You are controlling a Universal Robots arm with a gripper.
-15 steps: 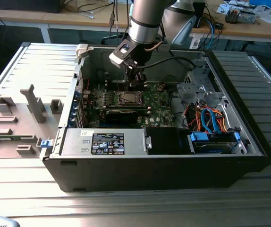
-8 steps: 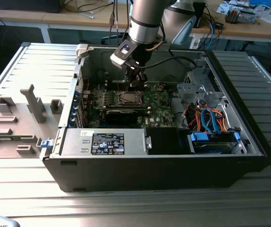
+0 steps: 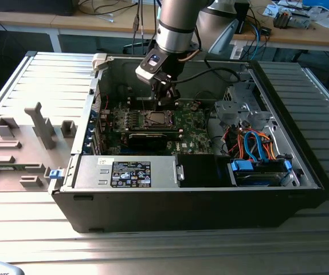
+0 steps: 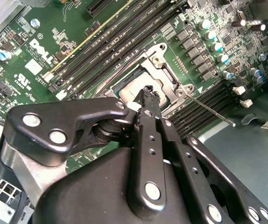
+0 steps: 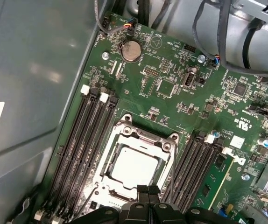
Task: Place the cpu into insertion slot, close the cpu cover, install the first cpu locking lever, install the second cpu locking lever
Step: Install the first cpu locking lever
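Claw clenched, empty, tips at edge of cpu. cpu cover down. 1 locking lever juts free just beside tips, slanting across memory slots.

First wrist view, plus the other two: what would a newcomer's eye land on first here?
The silver-topped cpu lies in the middle of the green motherboard, framed by the shiny cpu cover. The gripper, fingers together, hangs right at the cover's edge. In the exterior view, the arm reaches down into the open computer case.
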